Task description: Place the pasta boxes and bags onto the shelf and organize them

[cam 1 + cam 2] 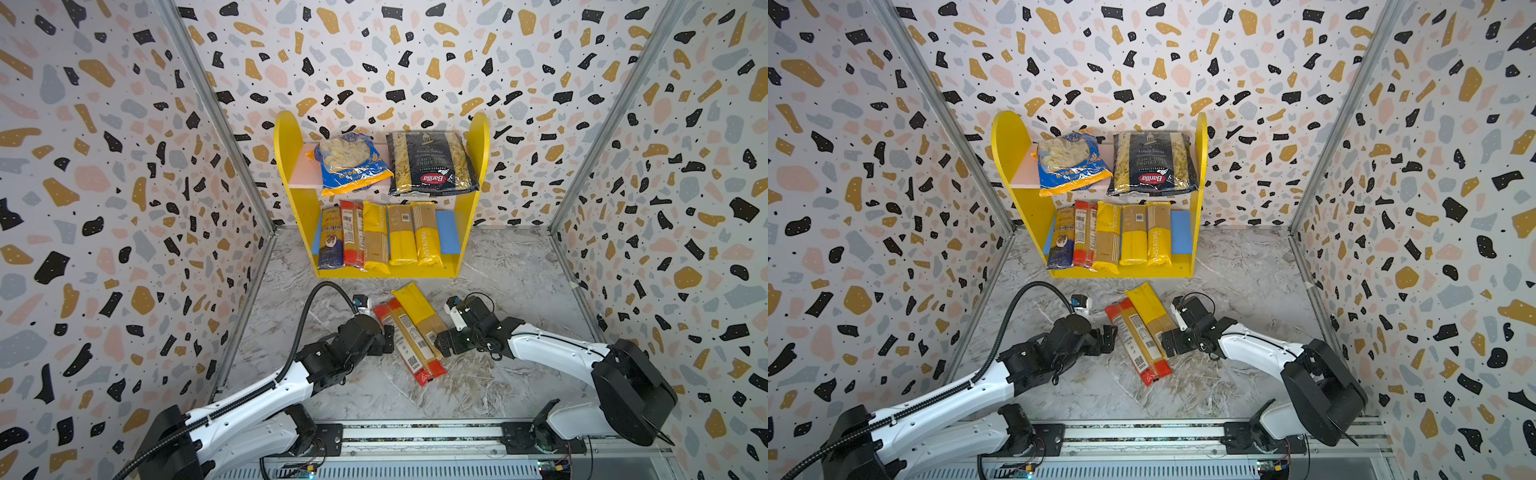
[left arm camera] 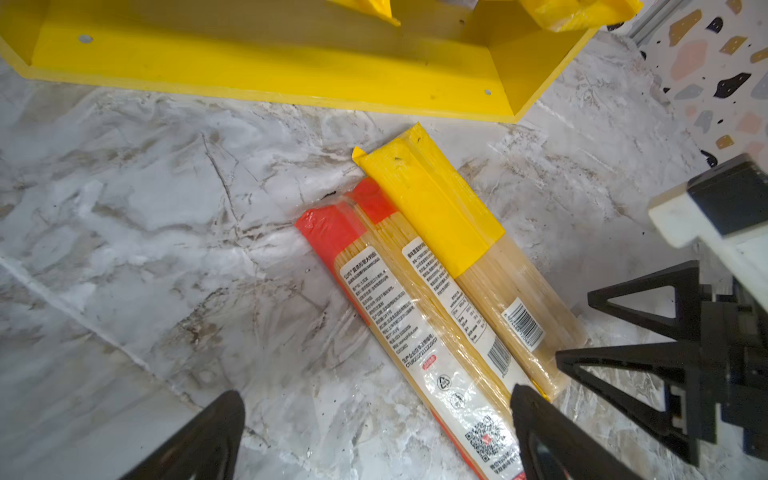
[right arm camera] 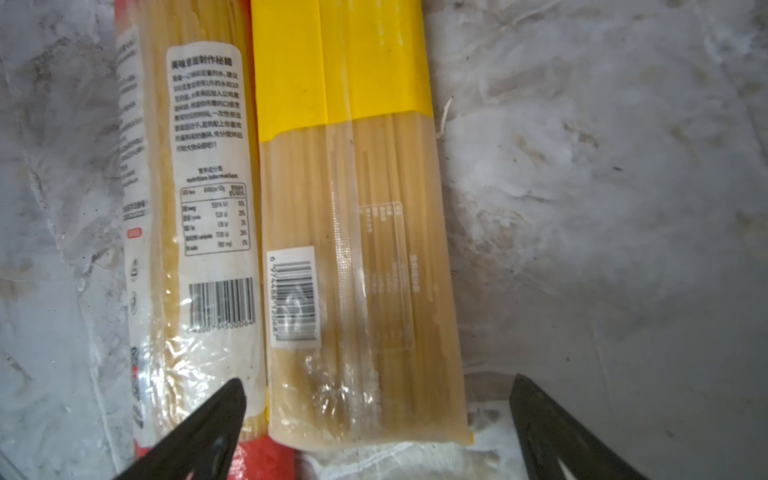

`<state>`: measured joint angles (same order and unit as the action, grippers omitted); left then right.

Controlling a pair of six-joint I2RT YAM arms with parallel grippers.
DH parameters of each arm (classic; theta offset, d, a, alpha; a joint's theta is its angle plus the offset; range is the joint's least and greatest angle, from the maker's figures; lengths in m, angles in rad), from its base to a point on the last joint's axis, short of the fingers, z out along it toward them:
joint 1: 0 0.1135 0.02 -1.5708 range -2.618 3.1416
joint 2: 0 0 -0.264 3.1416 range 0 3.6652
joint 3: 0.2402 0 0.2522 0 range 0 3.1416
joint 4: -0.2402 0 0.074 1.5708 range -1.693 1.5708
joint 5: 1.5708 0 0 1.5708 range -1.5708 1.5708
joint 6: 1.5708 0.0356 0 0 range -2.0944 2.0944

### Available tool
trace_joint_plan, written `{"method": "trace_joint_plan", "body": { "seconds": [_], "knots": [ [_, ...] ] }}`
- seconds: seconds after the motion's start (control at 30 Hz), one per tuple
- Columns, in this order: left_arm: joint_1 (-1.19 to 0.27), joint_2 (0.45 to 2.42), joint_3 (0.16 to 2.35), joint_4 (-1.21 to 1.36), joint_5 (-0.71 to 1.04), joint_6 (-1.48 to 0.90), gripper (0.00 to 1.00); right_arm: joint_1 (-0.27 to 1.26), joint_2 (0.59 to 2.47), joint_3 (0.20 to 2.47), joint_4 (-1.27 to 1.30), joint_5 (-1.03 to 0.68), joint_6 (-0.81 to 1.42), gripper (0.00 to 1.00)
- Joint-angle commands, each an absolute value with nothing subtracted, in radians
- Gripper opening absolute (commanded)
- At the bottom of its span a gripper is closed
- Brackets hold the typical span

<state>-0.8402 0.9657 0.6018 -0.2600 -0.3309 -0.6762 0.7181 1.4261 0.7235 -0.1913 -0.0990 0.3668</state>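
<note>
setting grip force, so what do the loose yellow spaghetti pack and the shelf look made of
Yellow spaghetti pack: thin glossy plastic film, it seems; the clear part shows the strands, with wrinkles and glare. Shelf: rigid board painted smooth yellow, probably wood or fibreboard; flat panels joined with screw heads.

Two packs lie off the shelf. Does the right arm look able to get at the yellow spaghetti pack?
Probably yes. The open right gripper hangs over the end of the yellow spaghetti pack, nothing on top. The red spaghetti pack lies tight alongside, so one finger may land on it.
</note>
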Motion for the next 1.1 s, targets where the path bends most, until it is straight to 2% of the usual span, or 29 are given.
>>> {"method": "trace_joint_plan", "body": {
  "seconds": [0.0, 0.47, 0.7, 0.8, 0.93, 1.07],
  "knots": [
    [-0.847, 0.949, 0.575, -0.201, -0.374, -0.687, 1.0, 0.749, 1.473, 0.796, -0.194, -0.031, 0.345, 1.0],
    [-0.846, 0.887, 0.555, -0.249, -0.412, -0.672, 0.99, 0.808, 1.728, 0.951, -0.249, 0.128, 0.346, 1.0],
    [-0.846, 0.842, 0.552, -0.278, -0.426, -0.673, 0.99, 0.808, 1.778, 0.987, -0.3, 0.193, 0.346, 0.92],
    [-0.847, 0.828, 0.549, -0.289, -0.432, -0.673, 1.0, 0.808, 1.784, 0.981, -0.317, 0.21, 0.35, 0.84],
    [-0.847, 0.822, 0.551, -0.294, -0.433, -0.675, 1.0, 0.808, 1.779, 0.957, -0.327, 0.228, 0.358, 0.54],
    [-0.847, 0.827, 0.555, -0.296, -0.431, -0.673, 1.0, 0.808, 1.762, 0.939, -0.327, 0.218, 0.369, 0.36]
  ]
}}
